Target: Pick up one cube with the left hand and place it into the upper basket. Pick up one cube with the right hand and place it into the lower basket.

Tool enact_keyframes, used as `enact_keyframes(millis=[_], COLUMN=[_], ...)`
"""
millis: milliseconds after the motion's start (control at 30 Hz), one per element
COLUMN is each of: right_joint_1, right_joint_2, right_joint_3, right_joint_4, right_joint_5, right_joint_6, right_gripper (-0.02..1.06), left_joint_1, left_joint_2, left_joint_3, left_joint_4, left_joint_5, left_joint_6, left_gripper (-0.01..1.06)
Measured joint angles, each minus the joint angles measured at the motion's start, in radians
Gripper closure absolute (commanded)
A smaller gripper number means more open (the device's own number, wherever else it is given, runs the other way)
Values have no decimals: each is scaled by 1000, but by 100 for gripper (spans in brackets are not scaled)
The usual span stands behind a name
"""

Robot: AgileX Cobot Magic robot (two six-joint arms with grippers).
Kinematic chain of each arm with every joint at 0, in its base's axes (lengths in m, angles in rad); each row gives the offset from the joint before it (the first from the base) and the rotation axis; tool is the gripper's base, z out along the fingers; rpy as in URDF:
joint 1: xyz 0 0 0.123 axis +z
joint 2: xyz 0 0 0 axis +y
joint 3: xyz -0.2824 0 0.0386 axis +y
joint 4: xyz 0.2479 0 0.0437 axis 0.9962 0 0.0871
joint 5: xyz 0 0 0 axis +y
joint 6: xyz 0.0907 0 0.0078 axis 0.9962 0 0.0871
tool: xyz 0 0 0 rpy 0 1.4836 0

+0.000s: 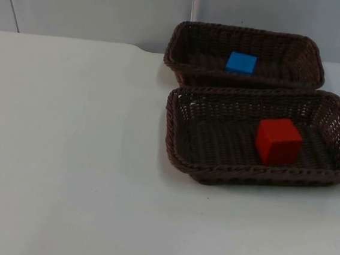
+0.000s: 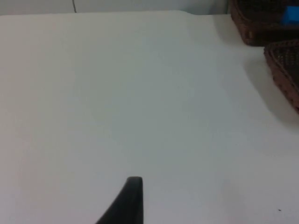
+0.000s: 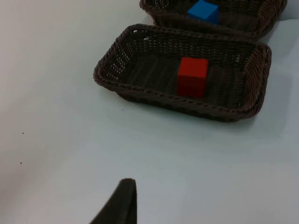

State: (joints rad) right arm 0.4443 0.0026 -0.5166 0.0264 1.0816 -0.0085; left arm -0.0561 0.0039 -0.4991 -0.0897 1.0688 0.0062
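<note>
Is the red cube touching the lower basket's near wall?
Apart. In the top view the red cube sits on the floor of the lower basket, with a strip of weave between cube and near wall; the right wrist view shows no such strip.

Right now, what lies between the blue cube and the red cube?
In the top view, the two baskets' adjoining wicker walls lie between the blue cube and red cube.

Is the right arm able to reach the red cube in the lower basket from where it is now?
Probably yes. The red cube lies uncovered in the open-topped lower basket, nothing over it, and bare table lies between it and the right tool.
</note>
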Motion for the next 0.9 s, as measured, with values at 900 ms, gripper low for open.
enact_keyframes(millis=[900], right_joint_1=[-75], right_joint_2=[0], right_joint_3=[0], right_joint_4=[0], right_joint_5=[0], right_joint_6=[0], right_gripper=[-1], left_joint_1=[68], left_joint_2=[0], left_joint_3=[0], left_joint_4=[0], left_joint_5=[0], left_joint_6=[0], left_gripper=[0])
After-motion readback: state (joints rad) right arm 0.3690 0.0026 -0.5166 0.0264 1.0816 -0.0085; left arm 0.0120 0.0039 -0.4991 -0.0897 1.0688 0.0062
